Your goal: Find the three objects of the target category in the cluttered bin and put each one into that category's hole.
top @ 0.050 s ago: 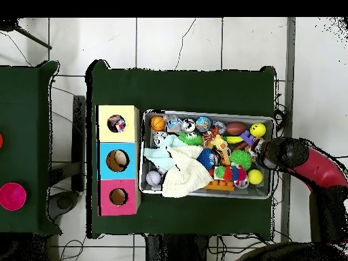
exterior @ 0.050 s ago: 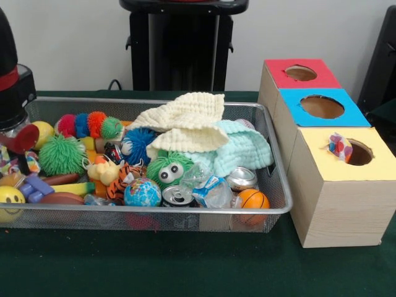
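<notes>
A wire mesh bin (exterior @ 0.050 s ago: 279, 185) holds a heap of toys, cloths and cans. A cream cloth (exterior @ 0.050 s ago: 185, 117) and a mint cloth (exterior @ 0.050 s ago: 242, 148) lie over its middle and right. Near the front lie a crushed can (exterior @ 0.050 s ago: 177, 196), a second can (exterior @ 0.050 s ago: 241, 178), an orange basketball (exterior @ 0.050 s ago: 253, 199), a globe ball (exterior @ 0.050 s ago: 142, 192) and a green fuzzy toy with eyes (exterior @ 0.050 s ago: 168, 168). My gripper (exterior @ 0.050 s ago: 13, 117) hangs over the bin's left end, seen from above at the bin's right end (top @ 0.050 s ago: 276, 153). Whether it holds anything is hidden.
Three boxes stand beside the bin: red-topped (exterior @ 0.050 s ago: 301, 73), blue-topped (exterior @ 0.050 s ago: 322, 106), yellow-topped (exterior @ 0.050 s ago: 359, 151). A small colourful object (exterior @ 0.050 s ago: 340, 147) sits at the yellow hole's rim. Bare cardboard shows inside the blue hole (top @ 0.050 s ago: 117, 160). A yellow smiley ball (exterior @ 0.050 s ago: 9, 201) and green spiky ball (exterior @ 0.050 s ago: 60, 154) lie under the arm.
</notes>
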You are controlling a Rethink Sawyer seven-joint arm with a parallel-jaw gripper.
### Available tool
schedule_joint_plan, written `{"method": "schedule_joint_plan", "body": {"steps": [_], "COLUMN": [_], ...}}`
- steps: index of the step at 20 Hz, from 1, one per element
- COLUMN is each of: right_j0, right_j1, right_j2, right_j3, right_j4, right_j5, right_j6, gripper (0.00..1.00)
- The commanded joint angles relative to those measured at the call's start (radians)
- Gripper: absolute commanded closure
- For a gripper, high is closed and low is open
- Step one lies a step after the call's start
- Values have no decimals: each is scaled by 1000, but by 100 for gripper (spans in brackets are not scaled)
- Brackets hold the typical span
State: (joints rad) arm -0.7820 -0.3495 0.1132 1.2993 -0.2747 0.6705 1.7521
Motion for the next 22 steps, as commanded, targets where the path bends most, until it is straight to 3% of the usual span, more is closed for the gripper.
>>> {"method": "schedule_joint_plan", "body": {"steps": [1,4,9,22], "right_j0": [73,115,176,260], "right_j1": [-160,-221,-263,-236], "right_j2": [-18,-47,-100,-177], "right_j3": [246,304,360,423], "right_j4": [48,84,113,177], "right_j5": [-23,8,3,-131], "right_j6": [200,241,275,289], "gripper": [100,100,100,100]}}
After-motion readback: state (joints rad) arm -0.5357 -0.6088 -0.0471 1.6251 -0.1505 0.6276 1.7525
